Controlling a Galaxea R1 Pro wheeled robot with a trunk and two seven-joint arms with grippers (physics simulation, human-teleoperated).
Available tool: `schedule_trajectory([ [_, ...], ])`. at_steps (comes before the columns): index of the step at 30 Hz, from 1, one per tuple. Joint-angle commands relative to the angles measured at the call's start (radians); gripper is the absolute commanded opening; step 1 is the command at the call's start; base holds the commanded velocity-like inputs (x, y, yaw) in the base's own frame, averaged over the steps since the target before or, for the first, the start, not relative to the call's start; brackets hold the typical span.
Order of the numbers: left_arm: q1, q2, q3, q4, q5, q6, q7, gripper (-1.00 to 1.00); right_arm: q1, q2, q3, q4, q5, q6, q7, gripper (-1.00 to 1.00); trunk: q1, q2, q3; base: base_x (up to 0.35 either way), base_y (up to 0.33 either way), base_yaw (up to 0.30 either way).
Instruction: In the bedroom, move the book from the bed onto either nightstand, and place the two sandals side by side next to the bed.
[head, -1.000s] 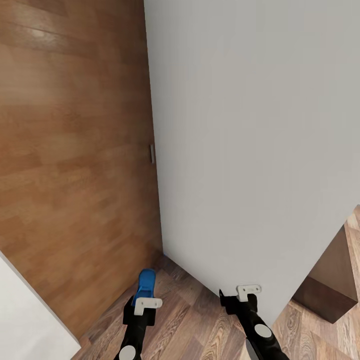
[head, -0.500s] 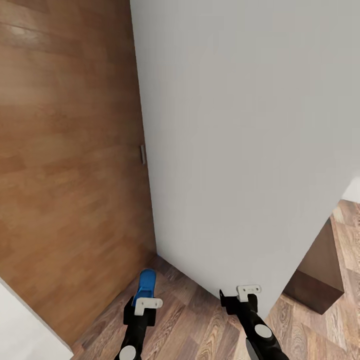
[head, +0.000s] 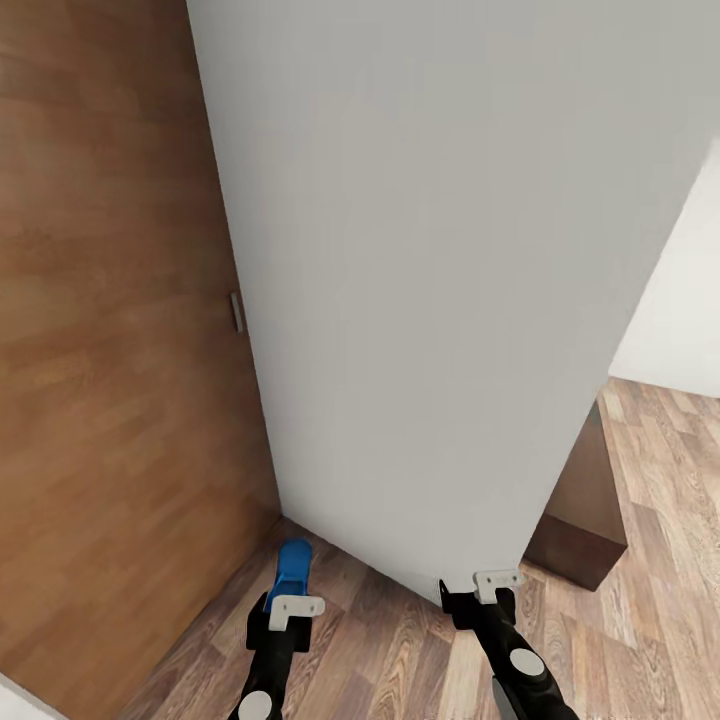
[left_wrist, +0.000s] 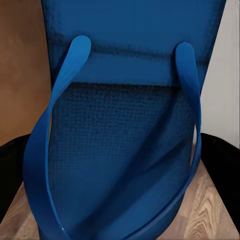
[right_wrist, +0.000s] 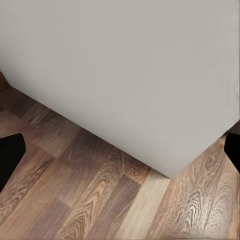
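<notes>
The left tool (head: 290, 590) holds a blue sandal (head: 291, 566), heel ahead of it. The right tool (head: 480, 590) looks spread, empty. Carry the sandal level; steer clear of the wall (head: 430, 300) ahead.

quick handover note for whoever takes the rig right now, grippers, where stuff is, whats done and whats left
Left gripper: shut on one blue sandal, straps up close in its wrist view.
Right gripper: open, holding nothing.
Robot faces a grey wall corner beside a wooden door, over plank floor; a dark brown cabinet stands behind the corner.
Done: one sandal picked up.
Left: set both sandals by the bed, move the book to a nightstand.
</notes>
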Motion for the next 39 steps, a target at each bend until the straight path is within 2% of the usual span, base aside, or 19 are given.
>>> schedule_trajectory([
  [1, -0.001, 0.001, -0.005, -0.001, 0.010, -0.006, 0.007, -1.00, -0.001, -0.001, 0.005, -0.001, -0.006, 0.005, -0.010, 1.00, 0.000, -0.002, -0.002, 0.000, 0.000, -0.283],
  [14, -0.001, 0.002, -0.005, -0.001, 0.011, -0.005, 0.007, -1.00, -0.001, -0.001, 0.004, -0.002, -0.005, 0.005, -0.013, 1.00, 0.000, -0.002, -0.002, 0.000, 0.000, -0.272],
  [39, -0.001, 0.000, -0.006, -0.001, 0.013, -0.005, 0.007, -1.00, -0.001, -0.001, 0.002, -0.001, -0.009, 0.005, -0.013, 1.00, 0.000, -0.002, -0.002, 0.000, 0.000, -0.007],
])
